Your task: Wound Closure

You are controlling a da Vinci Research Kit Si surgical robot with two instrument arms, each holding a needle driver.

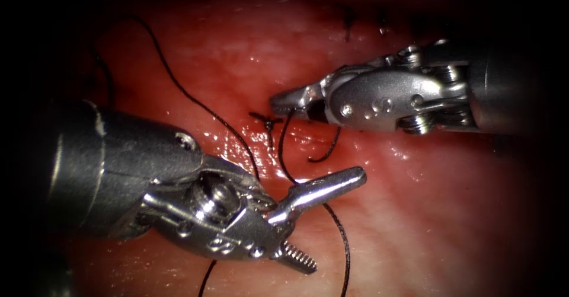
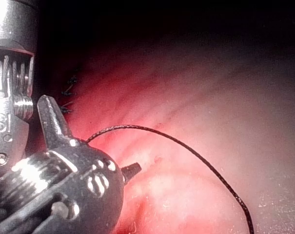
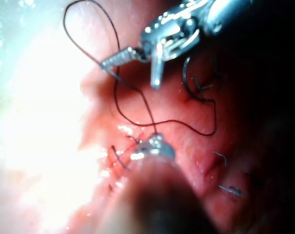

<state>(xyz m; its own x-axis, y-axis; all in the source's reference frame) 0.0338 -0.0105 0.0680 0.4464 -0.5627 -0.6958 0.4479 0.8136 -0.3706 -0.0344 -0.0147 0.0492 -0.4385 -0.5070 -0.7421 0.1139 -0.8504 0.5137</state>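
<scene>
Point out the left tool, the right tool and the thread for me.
left tool (image 1: 308, 223): endoscope view, between its open jaws.
right tool (image 1: 283, 103): endoscope view, tip of its shut jaws, where the thread meets them.
thread (image 1: 178, 86): endoscope view, the strand crossing the tissue.

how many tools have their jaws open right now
1. The left tool, in front of the tissue, has its jaws spread wide and holds nothing. The right tool is shut on the thread beside a tied stitch. I see no needle.
</scene>
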